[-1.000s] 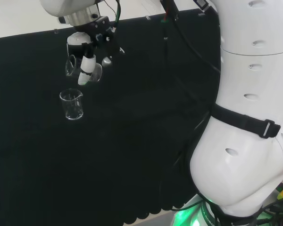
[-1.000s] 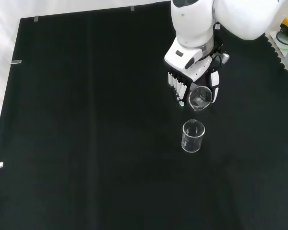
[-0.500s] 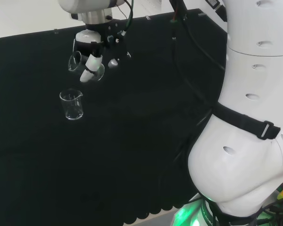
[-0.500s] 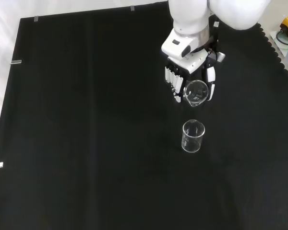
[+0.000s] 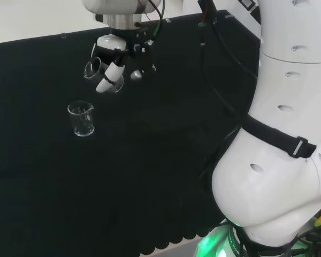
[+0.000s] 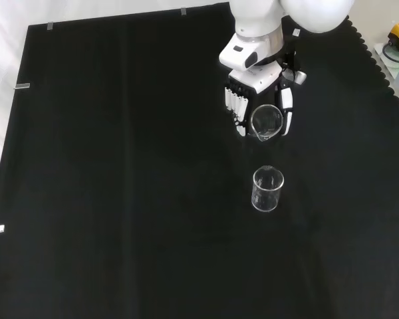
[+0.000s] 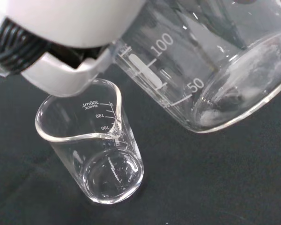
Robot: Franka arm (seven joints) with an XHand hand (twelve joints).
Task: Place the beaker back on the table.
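The hand [image 6: 259, 100] has drawn back from the second beaker [image 6: 267, 189], fingers curled round the held beaker [image 6: 266, 121], tilted above the worktop [image 6: 120, 166]. The second beaker stands upright just below, apart.

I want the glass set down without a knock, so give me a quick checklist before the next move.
1. Held beaker in the hand, fingers curled round it: ok.
2. Held beaker upright for setting down: not ok, it is tilted.
3. Held beaker apart from the second beaker standing on the cloth: ok in the front view.
4. Bare cloth close by to set it on: ok.
5. Held beaker resting on the cloth: not ok, it hangs above.
6. Liquid inside the held beaker: cannot tell.
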